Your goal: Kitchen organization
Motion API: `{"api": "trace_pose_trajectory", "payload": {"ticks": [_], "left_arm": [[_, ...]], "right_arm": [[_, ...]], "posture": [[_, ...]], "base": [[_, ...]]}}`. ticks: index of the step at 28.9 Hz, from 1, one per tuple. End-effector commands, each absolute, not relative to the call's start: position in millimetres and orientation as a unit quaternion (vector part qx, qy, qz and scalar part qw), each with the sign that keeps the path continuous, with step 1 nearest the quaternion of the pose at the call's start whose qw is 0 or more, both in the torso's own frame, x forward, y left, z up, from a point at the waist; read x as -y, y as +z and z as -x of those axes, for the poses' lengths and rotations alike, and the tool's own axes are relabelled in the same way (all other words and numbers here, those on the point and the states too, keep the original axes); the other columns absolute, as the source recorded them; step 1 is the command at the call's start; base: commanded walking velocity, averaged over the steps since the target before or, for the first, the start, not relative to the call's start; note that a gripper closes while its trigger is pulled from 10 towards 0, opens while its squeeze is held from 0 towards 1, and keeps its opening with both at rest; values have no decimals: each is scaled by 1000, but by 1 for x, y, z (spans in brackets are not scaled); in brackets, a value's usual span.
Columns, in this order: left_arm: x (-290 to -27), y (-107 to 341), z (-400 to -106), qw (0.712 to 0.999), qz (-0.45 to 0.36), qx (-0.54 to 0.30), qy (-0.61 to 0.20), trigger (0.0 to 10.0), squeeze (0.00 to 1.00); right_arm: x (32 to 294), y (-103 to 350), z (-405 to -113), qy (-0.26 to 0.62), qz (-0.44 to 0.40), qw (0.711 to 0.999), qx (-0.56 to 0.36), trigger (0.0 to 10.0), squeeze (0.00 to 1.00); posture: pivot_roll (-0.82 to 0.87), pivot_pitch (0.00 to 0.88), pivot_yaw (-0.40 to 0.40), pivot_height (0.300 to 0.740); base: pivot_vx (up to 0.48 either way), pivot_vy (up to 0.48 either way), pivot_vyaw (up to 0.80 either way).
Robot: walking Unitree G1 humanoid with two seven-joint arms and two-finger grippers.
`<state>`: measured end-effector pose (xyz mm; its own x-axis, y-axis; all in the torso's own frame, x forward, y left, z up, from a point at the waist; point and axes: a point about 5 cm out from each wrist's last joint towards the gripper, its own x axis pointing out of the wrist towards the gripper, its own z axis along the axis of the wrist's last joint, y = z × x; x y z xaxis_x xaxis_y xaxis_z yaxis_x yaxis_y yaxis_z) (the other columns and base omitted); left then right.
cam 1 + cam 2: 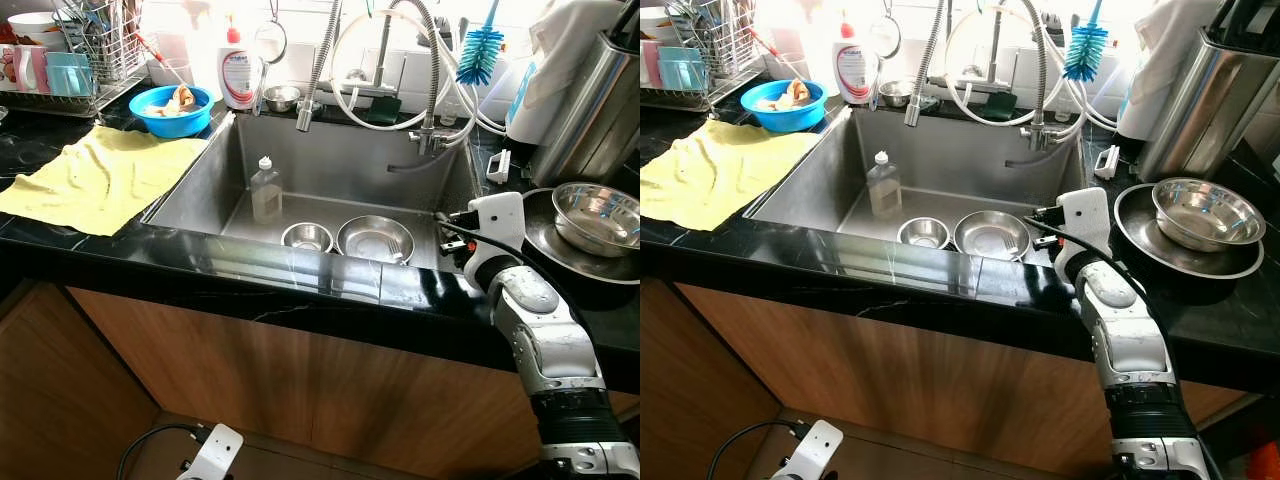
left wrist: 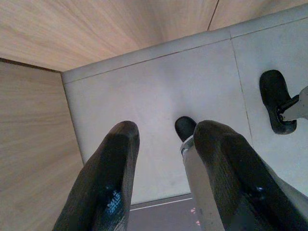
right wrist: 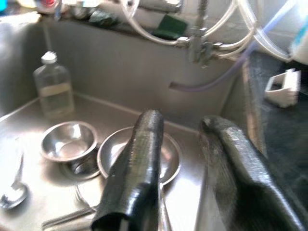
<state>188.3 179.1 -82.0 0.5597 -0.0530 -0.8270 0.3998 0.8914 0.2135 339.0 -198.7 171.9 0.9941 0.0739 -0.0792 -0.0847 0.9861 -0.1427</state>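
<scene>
My right gripper (image 3: 180,122) hovers open over the right end of the steel sink (image 1: 200,190), nothing between its fingers. Its white wrist (image 1: 495,222) sits at the counter edge by the sink's right rim. Below it in the basin lie a wide steel bowl (image 1: 375,240) and a smaller steel bowl (image 1: 307,237), side by side. A clear bottle (image 1: 265,190) stands upright behind them, and a spoon (image 3: 13,193) lies on the sink floor. On the right counter a steel bowl (image 1: 597,215) rests on a dark plate (image 1: 545,240). My left gripper (image 2: 166,127) hangs open over the floor.
A yellow cloth (image 1: 100,175) covers the left counter, with a blue bowl (image 1: 172,108) and a dish rack (image 1: 70,60) behind it. A soap bottle (image 1: 238,70), faucet hose (image 1: 310,90) and blue brush (image 1: 480,50) line the back. A tall steel pot (image 1: 590,110) stands far right.
</scene>
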Motion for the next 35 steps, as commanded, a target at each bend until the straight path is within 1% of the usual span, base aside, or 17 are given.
{"api": "trace_pose_trajectory", "payload": {"ticks": [1,5,7,9,11,12,13,14,18,19,20,21,23,24,26,35], "left_arm": [[-180,-83,-186,857,-202,-454,-138,10000,0],[-181,-83,-186,856,-203,-454,-139,10000,0],[-181,-83,-186,856,-203,-454,-139,10000,0],[-181,-83,-186,856,-204,-454,-140,10000,0],[-181,-83,-186,856,-204,-454,-140,10000,0],[-181,-83,-186,856,-204,-454,-140,10000,0],[-181,-83,-187,856,-204,-454,-140,10000,0],[-181,-83,-187,856,-204,-454,-140,10000,0],[-181,-82,-188,856,-204,-453,-140,10000,0],[-181,-82,-188,856,-204,-453,-140,10000,0],[-181,-82,-188,856,-204,-453,-140,10000,0],[-181,-82,-188,856,-204,-453,-141,10000,0],[-181,-82,-188,856,-204,-453,-141,10000,0],[-181,-82,-188,856,-204,-453,-141,10000,0],[-180,-82,-188,856,-203,-453,-141,10000,0],[-180,-82,-189,857,-201,-453,-141,10000,0]], "right_arm": [[208,184,-337,2,73,997,-10,10000,0],[225,195,-330,-54,89,995,3,10000,0],[228,197,-329,-60,93,994,6,10000,0],[242,208,-324,-80,105,991,16,10000,0],[249,213,-322,-90,114,989,18,10000,0],[254,217,-321,-97,119,988,19,10000,537],[270,224,-319,-127,126,984,15,10000,1000],[270,224,-319,-127,126,984,15,10000,1000],[286,229,-321,-147,144,979,-7,10000,996],[286,229,-321,-147,144,979,-7,10000,996],[290,228,-321,-147,152,977,-20,10000,137],[293,226,-322,-146,159,976,-30,10000,0],[295,225,-322,-145,164,975,-38,10000,0],[300,223,-322,-145,167,974,-52,10000,0],[305,217,-323,-123,164,976,-75,10000,0],[321,217,-323,-109,168,974,-107,10000,0]], "posture": [[-121,0,-37,740],[-126,0,-34,740],[-126,0,-34,740],[-133,0,-32,740],[-136,0,-31,740],[-136,0,-31,740],[-137,2,-30,740],[-137,2,-30,740],[-143,8,-25,740],[-143,8,-25,740],[-144,9,-23,740],[-144,9,-23,740],[-144,9,-23,740],[-148,14,-21,740],[-149,16,-23,740],[-152,20,-23,740]], "base": [[0,0,0],[0,0,0],[0,0,0],[0,0,0],[0,0,0],[0,0,0],[0,0,0],[0,0,0],[0,0,0],[0,0,0],[0,0,0],[0,0,0],[0,0,0],[0,0,0],[0,0,0],[0,0,0]]}}
